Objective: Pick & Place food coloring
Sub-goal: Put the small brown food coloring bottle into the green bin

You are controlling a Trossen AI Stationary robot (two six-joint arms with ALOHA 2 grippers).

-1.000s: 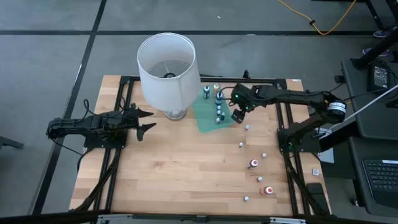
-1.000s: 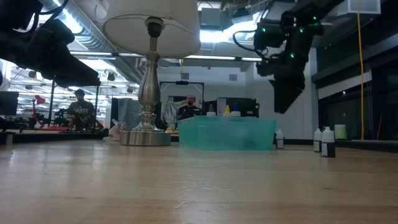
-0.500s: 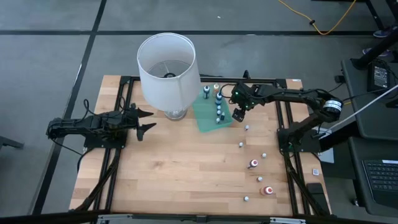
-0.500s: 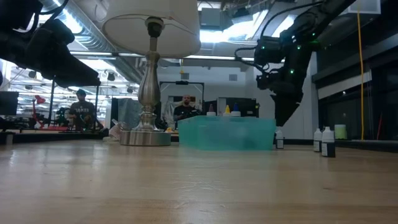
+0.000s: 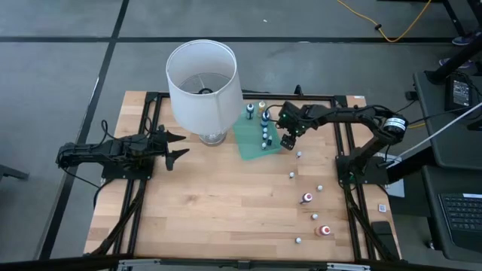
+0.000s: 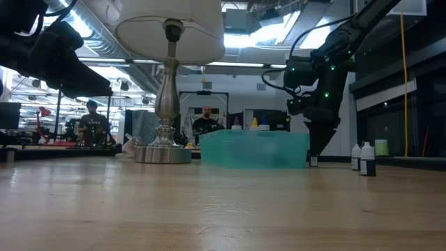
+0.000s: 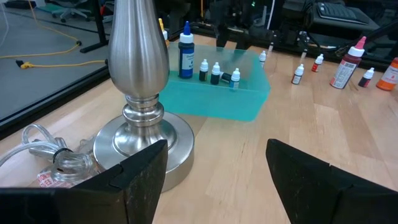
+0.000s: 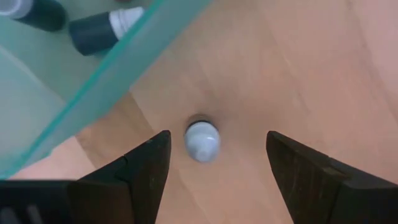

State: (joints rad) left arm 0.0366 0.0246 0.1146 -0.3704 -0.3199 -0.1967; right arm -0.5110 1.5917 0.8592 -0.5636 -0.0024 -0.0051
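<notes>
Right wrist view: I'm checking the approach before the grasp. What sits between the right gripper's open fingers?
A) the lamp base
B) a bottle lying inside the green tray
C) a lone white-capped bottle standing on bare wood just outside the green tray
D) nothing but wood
C: the right gripper, fingers apart, frames a white-capped bottle seen from above on the wooden table, beside the green tray edge and not yet gripped.

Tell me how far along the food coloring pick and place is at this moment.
Partly done: several small bottles already sit in the green tray. In hand: the right gripper, open, is lowered over a white-capped bottle just outside the tray, not yet gripped. Left: loose bottles scattered on the table's right. The left gripper waits, open.
</notes>
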